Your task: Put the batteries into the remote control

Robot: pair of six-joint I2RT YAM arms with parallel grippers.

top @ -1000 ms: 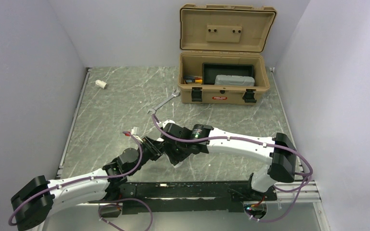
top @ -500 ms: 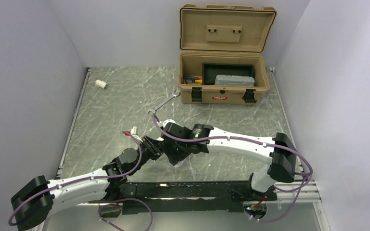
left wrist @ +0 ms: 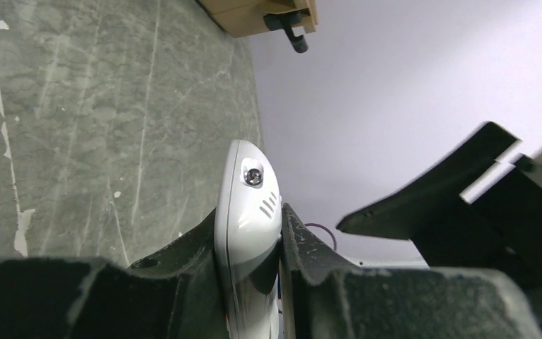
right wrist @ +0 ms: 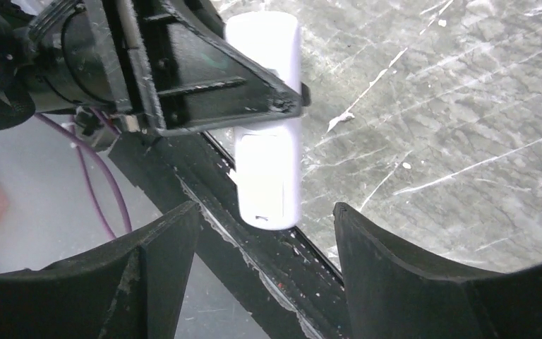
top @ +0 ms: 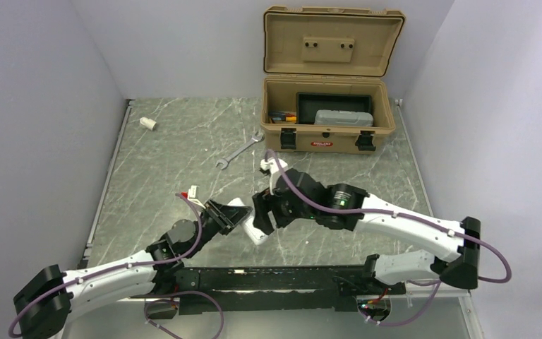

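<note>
The white remote control (top: 252, 226) hangs just above the table's near edge. My left gripper (top: 227, 215) is shut on its middle. In the left wrist view its rounded end (left wrist: 248, 191) sticks out between the two black fingers (left wrist: 183, 251). My right gripper (top: 265, 212) hovers just to the right of the remote, open and holding nothing. In the right wrist view the remote's plain white back (right wrist: 267, 176) lies ahead of the wide-apart jaws, with the left gripper clamped across it. No batteries are in view.
An open tan toolbox (top: 328, 134) stands at the back with a grey case and a dark tray inside. A silver wrench (top: 240, 152) lies in front of it. A stubby white cylinder (top: 148, 123) rests far left. A black rail (top: 275, 279) runs along the near edge.
My right gripper has let go and opened, and the right arm has swung back to the right, uncovering the wrench. The left gripper still holds the remote, now tilted slightly more into view.
</note>
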